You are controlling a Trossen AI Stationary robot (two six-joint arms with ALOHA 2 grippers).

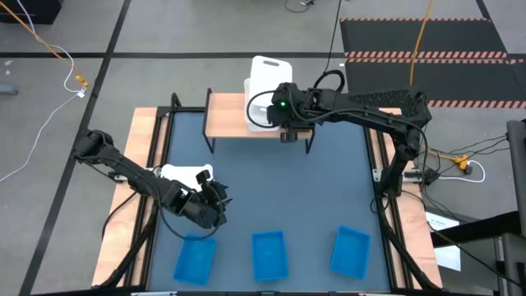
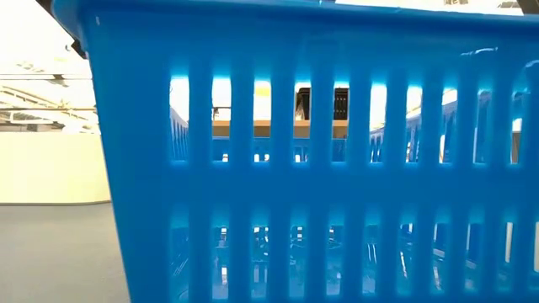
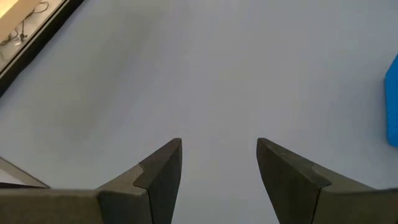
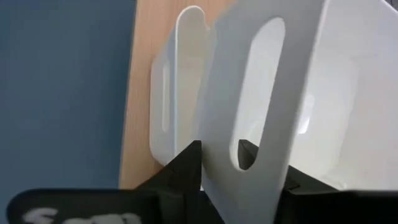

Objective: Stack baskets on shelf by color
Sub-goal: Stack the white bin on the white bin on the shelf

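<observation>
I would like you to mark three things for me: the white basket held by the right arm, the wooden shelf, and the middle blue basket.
white basket [image 1: 265, 82], high view, on its upper wall.
shelf [image 1: 225, 115], high view, on its bare wood.
middle blue basket [image 1: 269, 254], high view, on its floor.

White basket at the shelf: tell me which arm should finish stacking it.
Right. The right gripper already pinches the white basket over the shelf; the left gripper is open, empty, by the blue baskets.

Open tabletop [image 1: 271, 185] between shelf [image 1: 226, 115] and blue baskets [image 1: 269, 253]
</observation>
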